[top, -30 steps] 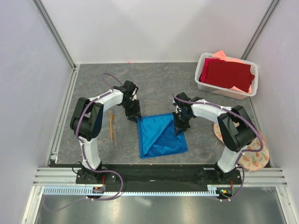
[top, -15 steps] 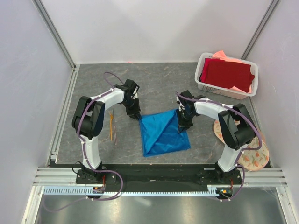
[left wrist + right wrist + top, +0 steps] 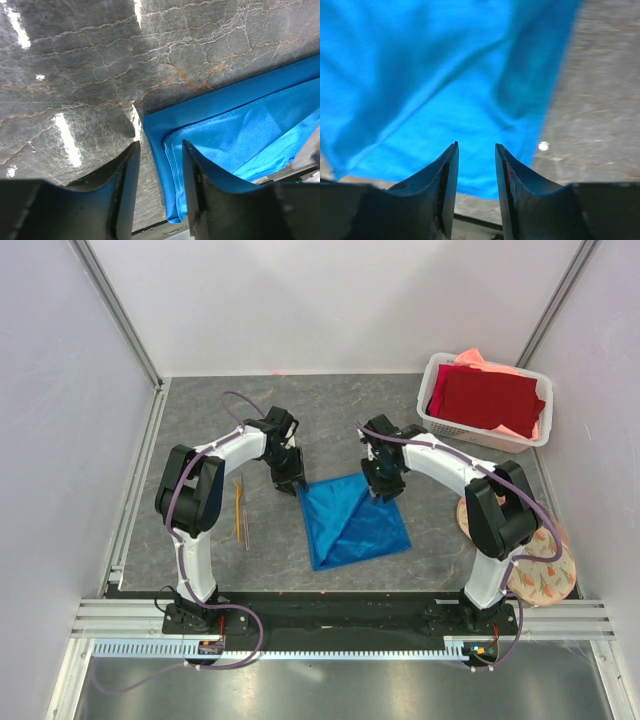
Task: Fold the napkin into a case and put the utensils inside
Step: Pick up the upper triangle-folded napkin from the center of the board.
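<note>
**Top external view: napkin part-folded, utensils not yet in**

Seen from above, the bright blue napkin [image 3: 355, 522] lies flat on the grey table [image 3: 330, 420] between the two arms, turned a little askew. A diagonal crease runs across it. The left gripper [image 3: 291, 483] is down at its far left corner and the right gripper [image 3: 383, 490] at its far right corner.

The left wrist camera shows that arm's fingers [image 3: 125, 190] a narrow gap apart, straddling the cloth's edge. There a hemmed upper layer lies over a lower one, and nothing is visibly pinched between the tips. The right wrist picture is blurred. Its fingers [image 3: 446, 180] also stand slightly apart over blue cloth, and whether they catch any of it cannot be told.

The utensils [image 3: 241, 512], an orange fork or spoon and a pair of thin, pale sticks, lie on the table to the left of the napkin, apart from it and beside the left arm. A white basket [image 3: 427, 405] holding a dark red cloth [image 3: 485, 398] sits at the far right. A floral mat [image 3: 545, 565] lies by the right arm's base.

By this evidence the job is at an early stage. At least one fold is in, but the narrow case has not taken shape. Further folds and the loading of the utensils appear to remain.
</note>
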